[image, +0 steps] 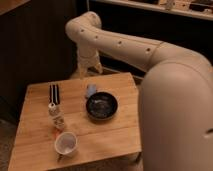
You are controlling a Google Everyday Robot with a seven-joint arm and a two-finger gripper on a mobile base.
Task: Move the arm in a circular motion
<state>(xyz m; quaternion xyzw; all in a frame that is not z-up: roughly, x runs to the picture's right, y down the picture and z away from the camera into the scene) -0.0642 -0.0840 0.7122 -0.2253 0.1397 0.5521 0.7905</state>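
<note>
My cream-coloured arm (125, 45) reaches from the right foreground up to the top left, then bends down. The gripper (90, 69) hangs at the end of it, well above the far edge of the wooden table (115, 135). It is behind a small bluish object (91, 90) and the black bowl (101, 106). I see nothing held in it.
On the table stand a black bowl in the middle, a white cup (66, 143) near the front left, a black striped object (54, 93) at the left, and a small white-and-red bottle (56, 118) lying below it. Dark cabinets stand behind the table.
</note>
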